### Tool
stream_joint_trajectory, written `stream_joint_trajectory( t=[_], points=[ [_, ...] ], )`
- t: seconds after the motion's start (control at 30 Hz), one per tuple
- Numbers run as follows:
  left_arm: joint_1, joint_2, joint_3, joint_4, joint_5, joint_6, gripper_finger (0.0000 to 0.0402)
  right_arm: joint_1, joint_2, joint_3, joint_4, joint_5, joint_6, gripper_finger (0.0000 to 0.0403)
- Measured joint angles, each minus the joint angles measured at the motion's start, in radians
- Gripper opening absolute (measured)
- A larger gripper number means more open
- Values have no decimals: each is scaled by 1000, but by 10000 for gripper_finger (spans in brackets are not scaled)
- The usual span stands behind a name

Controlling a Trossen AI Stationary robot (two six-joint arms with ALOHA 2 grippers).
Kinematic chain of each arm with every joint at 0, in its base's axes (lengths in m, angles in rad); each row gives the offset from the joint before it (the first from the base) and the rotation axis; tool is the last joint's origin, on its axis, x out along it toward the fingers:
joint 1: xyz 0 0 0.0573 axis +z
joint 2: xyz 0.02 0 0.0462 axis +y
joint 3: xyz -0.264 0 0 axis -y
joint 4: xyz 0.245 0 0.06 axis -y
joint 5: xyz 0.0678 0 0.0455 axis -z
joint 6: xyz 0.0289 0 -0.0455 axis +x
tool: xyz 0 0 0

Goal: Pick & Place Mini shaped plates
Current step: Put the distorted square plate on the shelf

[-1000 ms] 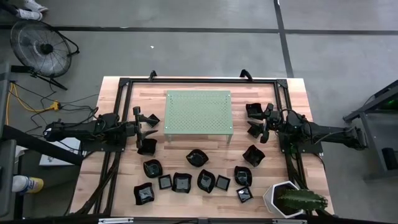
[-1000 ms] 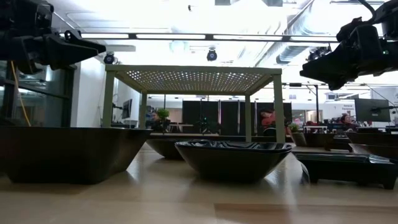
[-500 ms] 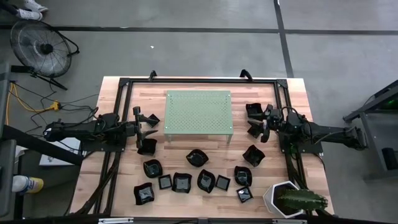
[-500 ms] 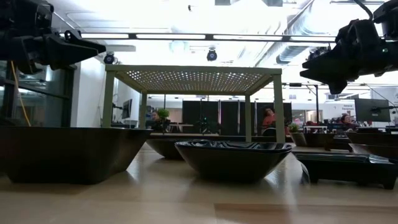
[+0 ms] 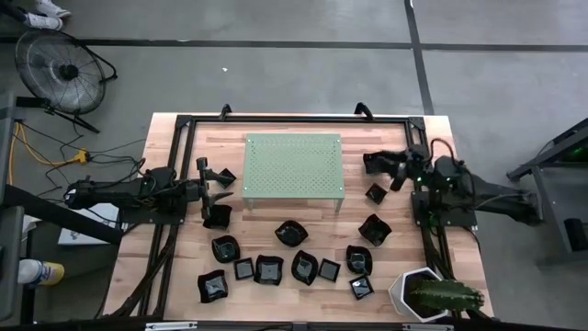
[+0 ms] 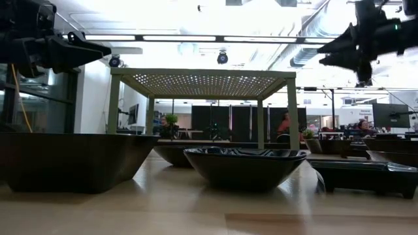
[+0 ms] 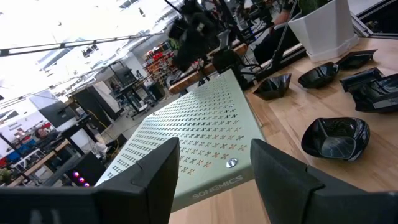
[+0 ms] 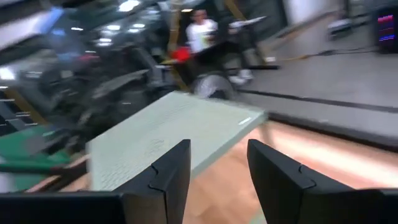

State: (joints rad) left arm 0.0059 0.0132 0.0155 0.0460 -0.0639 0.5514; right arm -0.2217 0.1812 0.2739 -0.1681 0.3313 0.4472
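1. Plates: the mini shaped plates (image 5: 292, 265) are small glossy black dishes with raised rims, some square, some rounded, some wavy-edged. Most lie in a loose band from 7 to 5 o'clock on the surface (image 5: 175, 276), with a few more at 3 o'clock and two at 9 o'clock.
2. The surface is pale wooden planking with visible grain, framed by dark metal rails.
3. A pale green perforated metal stand (image 5: 293, 165) with thin legs sits at 12 o'clock; its long axis runs 9 to 3 o'clock.
4. The plates are compact, with no clear long axis. All rest open side up as far as can be seen; the low view shows one wide shallow bowl form (image 6: 245, 166) upright, rim level.
5. The left end effector (image 5: 212, 182) is at 9 o'clock, fingers spread and grasping nothing, pointing toward the stand, with a plate just beside each finger.
6. The right end effector (image 5: 397, 169) is at 2 o'clock, raised above the surface, fingers apart and empty, pointing toward the stand.
7. A white hexagonal pot (image 5: 413, 292) holding a spiky green plant stands at 5 o'clock.
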Motion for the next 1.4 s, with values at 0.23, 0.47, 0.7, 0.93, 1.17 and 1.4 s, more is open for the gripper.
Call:
stream_joint_trajectory(
  t=[0.23, 0.47, 0.7, 0.93, 1.17, 1.4],
  points=[
    [0, 0, 0, 0, 0, 0, 193, -92, 188, 327, -426, 82, 99, 154],
    [0, 0, 0, -3, 0, 0, 193, -204, 452, 552, -735, 16, 159, 154],
    [0, 0, 0, -3, 0, 0, 193, -396, 708, 671, -887, -195, 41, 154],
    [0, 0, 0, -3, 0, 0, 193, -543, 849, 679, -922, -280, -25, 154],
    [0, 0, 0, -3, 0, 0, 193, -591, 897, 671, -916, -281, -13, 154],
    [0, 0, 0, -3, 0, 0, 193, -590, 897, 505, -791, -298, 50, 154]
  ],
)
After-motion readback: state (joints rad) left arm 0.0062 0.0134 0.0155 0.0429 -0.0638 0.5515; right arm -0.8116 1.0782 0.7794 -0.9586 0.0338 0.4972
